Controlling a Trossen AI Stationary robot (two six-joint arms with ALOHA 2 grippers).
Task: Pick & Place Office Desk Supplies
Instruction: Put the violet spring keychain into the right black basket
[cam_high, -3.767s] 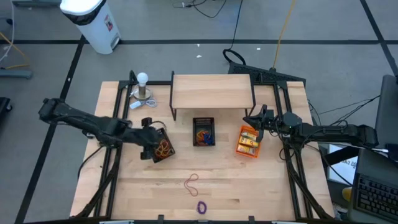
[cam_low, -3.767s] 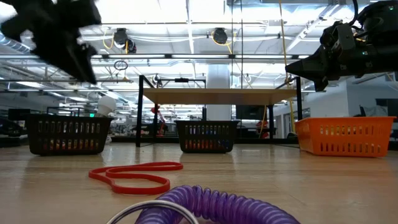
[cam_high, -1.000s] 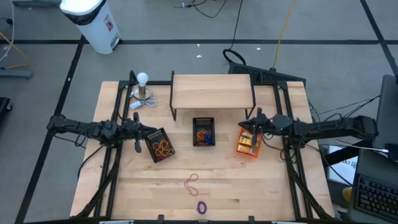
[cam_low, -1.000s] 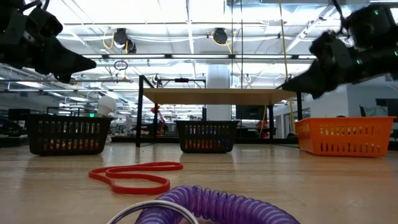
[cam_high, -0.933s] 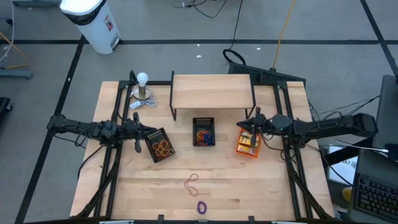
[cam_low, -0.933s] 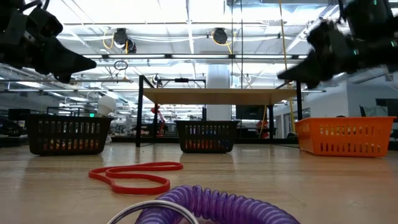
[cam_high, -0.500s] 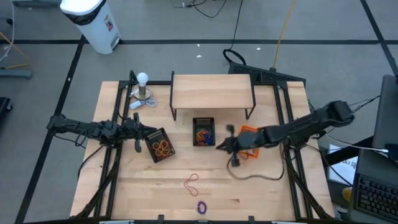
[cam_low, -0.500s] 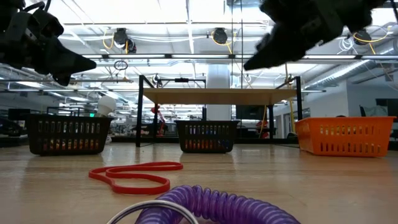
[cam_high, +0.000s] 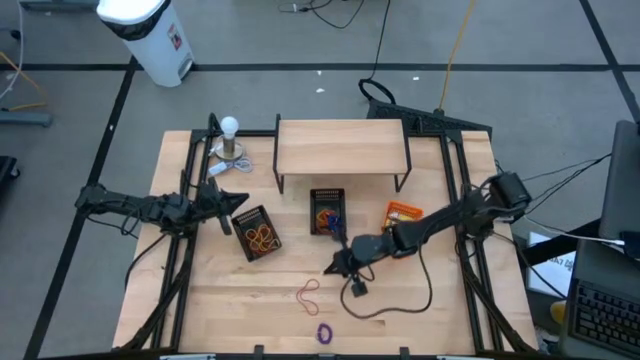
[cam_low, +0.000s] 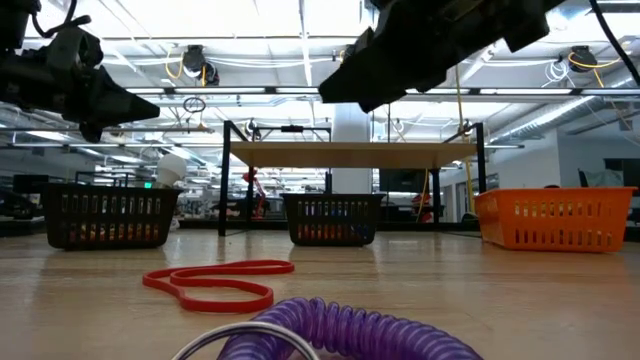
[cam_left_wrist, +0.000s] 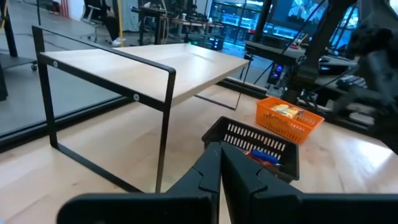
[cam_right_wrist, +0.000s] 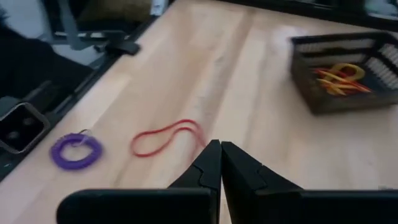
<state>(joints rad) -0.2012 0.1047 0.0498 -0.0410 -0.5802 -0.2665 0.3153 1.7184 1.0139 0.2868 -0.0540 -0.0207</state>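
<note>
The right gripper (cam_high: 337, 266) is over the front middle of the desk (cam_high: 420, 310), with its fingers pressed together and nothing between them. The red rubber band (cam_high: 307, 292) lies flat on the desk just in front of it and a little toward the left arm's side, so this arm is clearly the nearer one. In the right wrist view the band (cam_right_wrist: 166, 137) is just beyond the closed fingertips, and its long axis runs almost across the direction in which the gripper points. The band is folded into a long narrow loop with a twist near the middle. The purple coil ring (cam_high: 323, 333) lies nearer to the front edge of the desk, a bit apart from the band. I judge that the next move needs the fingers to open first and then come down over one thin strand of the band. The left gripper (cam_high: 236, 199) is also closed and empty; it waits just beside the left black mesh bin (cam_high: 257, 234), well apart from the band. Compared with half a second ago, the right arm has reached further toward the front, away from the orange bin (cam_high: 402, 213) and past the middle black bin (cam_high: 327, 212), while the left arm has hardly moved.
</note>
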